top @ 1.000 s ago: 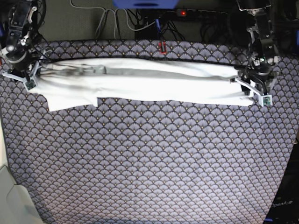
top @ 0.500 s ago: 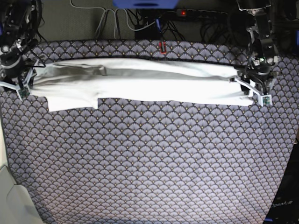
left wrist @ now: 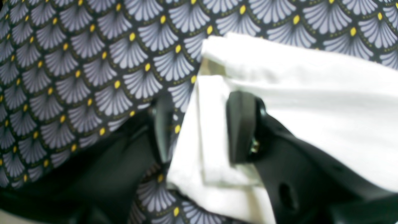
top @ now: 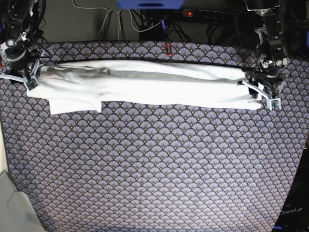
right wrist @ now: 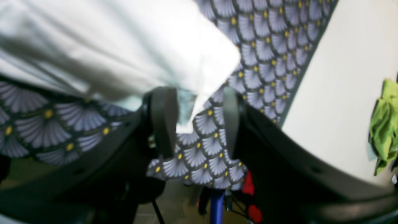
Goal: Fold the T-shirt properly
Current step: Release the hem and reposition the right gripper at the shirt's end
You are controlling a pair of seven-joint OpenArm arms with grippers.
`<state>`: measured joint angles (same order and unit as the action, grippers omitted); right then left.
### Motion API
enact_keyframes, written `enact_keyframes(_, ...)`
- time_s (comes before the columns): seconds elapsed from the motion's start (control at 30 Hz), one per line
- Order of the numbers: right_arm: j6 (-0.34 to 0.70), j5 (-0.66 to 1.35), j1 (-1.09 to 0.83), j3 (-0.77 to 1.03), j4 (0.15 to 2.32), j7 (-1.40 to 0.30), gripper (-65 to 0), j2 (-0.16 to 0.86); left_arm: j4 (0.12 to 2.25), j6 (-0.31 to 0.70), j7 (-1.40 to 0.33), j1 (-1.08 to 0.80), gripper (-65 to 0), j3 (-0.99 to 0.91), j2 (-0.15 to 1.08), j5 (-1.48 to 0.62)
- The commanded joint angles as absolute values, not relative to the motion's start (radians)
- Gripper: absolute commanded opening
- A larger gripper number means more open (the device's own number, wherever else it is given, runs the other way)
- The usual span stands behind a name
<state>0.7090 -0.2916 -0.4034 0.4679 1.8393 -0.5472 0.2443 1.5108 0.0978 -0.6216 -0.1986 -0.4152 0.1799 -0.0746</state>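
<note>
- Right claw [top: 21,79], at the left edge of the base view, sits over the left end of the shirt [top: 145,87]; in its wrist view [right wrist: 194,121] the two black fingers [right wrist: 163,119] stand apart, with a white corner of cloth hanging down between them and touching neither pad clearly, so nothing is gripped.
- Folded lengthwise into a long white band, the shirt lies across the far part of the table [top: 154,164], plain side up, with a sleeve flap sticking out toward the near side close to its left end.
- Cables and a power strip [top: 207,14] with a red light lie beyond the table's far edge.
- Left claw [top: 263,94], at the right of the base view, is at the shirt's right end; its wrist view [left wrist: 202,127] shows the folded white edge [left wrist: 295,93] running between the two fingers [left wrist: 241,124], one finger on top of the cloth and the other beside it over the patterned table cover [left wrist: 77,77].
- Whether those fingers actually pinch the cloth, I cannot tell.
- A green cloth [right wrist: 384,124] shows at the right edge of the right wrist view.
</note>
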Motion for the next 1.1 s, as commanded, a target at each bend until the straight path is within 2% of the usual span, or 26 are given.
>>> enact_keyframes(0.0,0.698,-0.292,-0.420,0.467,1.854,-0.542,-39.1,0.260,1.529,0.093,-0.611,-0.188,-36.6,-0.417,0.191,-0.073)
enact_keyframes(0.6,0.698,-0.295,-0.369,0.447,1.897,-0.562,-38.7,0.242,1.529,0.093,-0.613,-0.189,-36.5,-0.417,0.203,-0.073)
enact_keyframes(0.73,0.698,-0.295,-0.269,0.421,1.903,-0.654,-38.6,0.232,1.529,0.093,-0.613,-0.191,-36.5,-0.417,0.203,-0.073)
enact_keyframes(0.9,0.698,-0.295,-0.128,0.300,1.896,-0.803,-38.6,0.234,1.529,0.093,-0.613,-0.191,-36.5,-0.417,0.203,-0.073)
enact_keyframes(1.07,0.698,-0.295,0.007,0.231,1.776,-0.889,-38.6,0.232,1.529,0.093,-0.613,-0.191,-36.5,-0.417,0.203,-0.073)
